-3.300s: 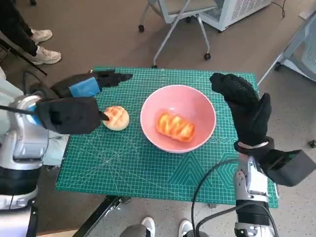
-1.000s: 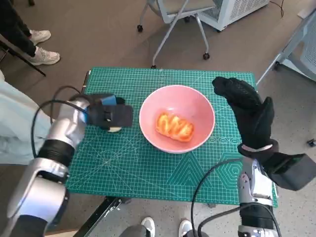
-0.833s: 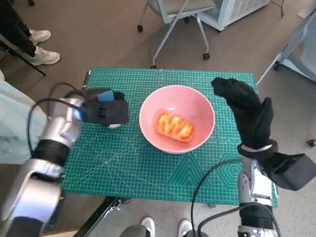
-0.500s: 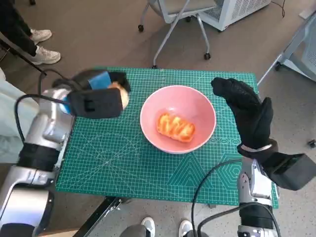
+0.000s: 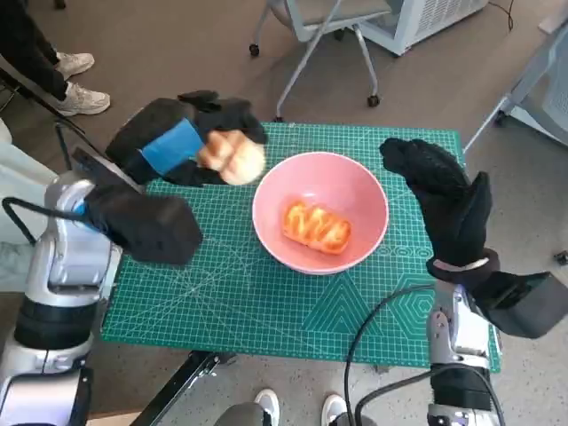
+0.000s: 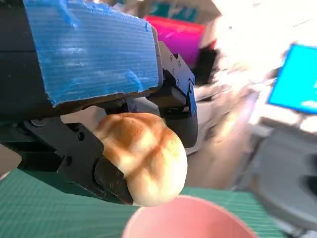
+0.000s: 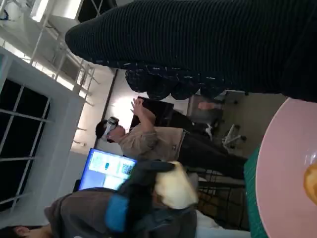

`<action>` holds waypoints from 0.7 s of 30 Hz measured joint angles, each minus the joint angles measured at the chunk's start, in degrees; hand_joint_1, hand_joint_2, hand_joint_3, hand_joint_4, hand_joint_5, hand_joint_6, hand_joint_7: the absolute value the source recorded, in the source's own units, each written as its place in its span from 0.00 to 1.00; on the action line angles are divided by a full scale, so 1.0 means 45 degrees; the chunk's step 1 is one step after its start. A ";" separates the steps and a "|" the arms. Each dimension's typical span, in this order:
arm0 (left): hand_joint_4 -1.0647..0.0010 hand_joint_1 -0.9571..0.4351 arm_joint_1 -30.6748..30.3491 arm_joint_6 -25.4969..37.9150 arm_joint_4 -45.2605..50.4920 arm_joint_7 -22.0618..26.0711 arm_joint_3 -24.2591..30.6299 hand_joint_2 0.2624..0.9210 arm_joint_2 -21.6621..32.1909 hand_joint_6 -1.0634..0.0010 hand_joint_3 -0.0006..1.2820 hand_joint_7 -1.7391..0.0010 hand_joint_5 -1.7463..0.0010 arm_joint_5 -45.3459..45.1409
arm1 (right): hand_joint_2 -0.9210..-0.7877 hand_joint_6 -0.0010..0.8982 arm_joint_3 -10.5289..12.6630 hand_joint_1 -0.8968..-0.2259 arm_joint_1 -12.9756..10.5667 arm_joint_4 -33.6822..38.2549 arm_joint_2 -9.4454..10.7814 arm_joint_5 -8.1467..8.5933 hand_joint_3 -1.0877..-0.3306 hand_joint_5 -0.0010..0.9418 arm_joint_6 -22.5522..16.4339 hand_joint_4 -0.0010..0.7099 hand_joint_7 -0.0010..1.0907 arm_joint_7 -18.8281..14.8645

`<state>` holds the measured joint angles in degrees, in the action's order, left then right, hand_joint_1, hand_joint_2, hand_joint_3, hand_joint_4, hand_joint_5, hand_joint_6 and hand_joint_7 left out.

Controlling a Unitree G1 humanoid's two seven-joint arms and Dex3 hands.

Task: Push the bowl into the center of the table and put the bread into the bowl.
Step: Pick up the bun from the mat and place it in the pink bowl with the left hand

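Above the far left part of the green gridded cutting mat (image 5: 266,302) that is covering the worktop, the left hand (image 5: 182,142), black with blue tape across its back, is holding a round, pale golden bread roll (image 5: 232,158) off the surface. In the left wrist view its black fingers (image 6: 106,176) are clamping the roll (image 6: 143,161) from two sides, with the pink rim of the bowl (image 6: 188,220) showing just below it. In the head view the roll is hanging just beside the bowl's left rim, not yet over the hollow.

The wide, round pink bowl (image 5: 359,191) is sitting near the middle of the mat, slightly towards the right. Inside it an elongated, orange-glazed twisted bread (image 5: 315,226) is lying on the bottom.

The right hand (image 5: 439,200), in its black knitted glove, is hovering just beside the bowl's right rim with its fingers stretched out and slightly apart, holding nothing; whether it is touching the rim is not clear. The right wrist view is showing the glove (image 7: 208,44) as a dark band, part of the pink bowl (image 7: 277,183), the left hand with the roll (image 7: 171,191), and a person (image 7: 148,141) near a blue screen (image 7: 111,168) beyond.

Past the worktop, a wheeled chair (image 5: 324,27) is standing on the brown floor (image 5: 169,53), and a person's white shoes (image 5: 75,80) are showing at the far left.
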<state>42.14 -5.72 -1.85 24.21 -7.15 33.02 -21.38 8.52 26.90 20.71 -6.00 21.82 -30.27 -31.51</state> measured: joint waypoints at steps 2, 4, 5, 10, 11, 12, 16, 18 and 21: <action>0.24 0.69 -0.0004 -0.0021 0.0012 0.0012 -0.0187 0.96 -0.0124 0.35 0.02 0.35 0.43 -0.0033 | 0.00 0.10 0.0001 0.30 -0.0004 -0.0015 0.0000 0.0020 0.41 0.00 0.0002 0.28 0.49 -0.0003; 0.24 0.69 -0.0009 -0.0022 -0.0002 0.0066 -0.0428 0.97 -0.0286 0.35 0.02 0.35 0.42 -0.0085 | 0.00 0.10 0.0000 0.31 -0.0014 -0.0052 0.0000 0.0037 0.41 0.00 0.0003 0.28 0.49 -0.0003; 0.24 0.69 -0.0009 -0.0035 -0.0037 0.0109 -0.0580 0.97 -0.0384 0.35 0.02 0.35 0.42 -0.0128 | 0.00 0.10 0.0000 0.31 -0.0021 -0.0064 -0.0001 0.0054 0.41 0.00 0.0003 0.28 0.49 -0.0003; 0.24 0.69 -0.0007 -0.0228 -0.0423 0.0236 -0.1320 0.97 -0.0827 0.36 0.02 0.35 0.41 -0.0312 | 0.00 0.10 -0.0005 0.31 -0.0055 -0.0070 0.0001 0.0060 0.40 0.00 0.0001 0.28 0.49 -0.0004; 0.25 0.69 0.0001 -0.0269 -0.0576 0.0260 -0.1464 0.98 -0.0942 0.37 0.02 0.35 0.41 -0.0330 | 0.00 0.10 -0.0005 0.31 -0.0076 -0.0075 0.0000 0.0059 0.40 0.00 0.0000 0.28 0.49 -0.0004; 0.25 0.69 0.0005 -0.0331 -0.0740 0.0273 -0.1593 0.98 -0.1046 0.37 0.02 0.35 0.40 -0.0340 | 0.00 0.10 -0.0005 0.31 -0.0095 -0.0080 0.0000 0.0059 0.40 0.00 0.0000 0.28 0.49 -0.0004; 0.26 0.69 0.0005 -0.0410 -0.1214 0.0355 -0.1950 0.99 -0.1314 0.38 0.02 0.35 0.40 -0.0474 | 0.00 0.10 -0.0013 0.31 -0.0148 -0.0090 0.0001 0.0058 0.40 0.00 0.0000 0.28 0.49 -0.0003; 0.26 0.69 0.0006 -0.0442 -0.1316 0.0363 -0.1977 0.99 -0.1352 0.38 0.02 0.35 0.40 -0.0535 | 0.00 0.10 -0.0011 0.31 -0.0169 -0.0092 0.0000 0.0058 0.40 0.00 0.0000 0.28 0.49 -0.0003; 0.43 0.69 0.0127 -0.0470 -0.1539 0.0447 -0.2066 0.99 -0.1442 0.51 0.12 0.26 0.30 -0.0598 | 0.00 0.10 -0.0001 0.31 -0.0244 -0.0146 -0.0025 0.0053 0.39 0.00 -0.0001 0.27 0.49 0.0003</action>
<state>42.71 -7.83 -8.78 26.22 -16.45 26.53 -24.08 8.52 25.80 20.05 -6.11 22.06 -30.27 -31.50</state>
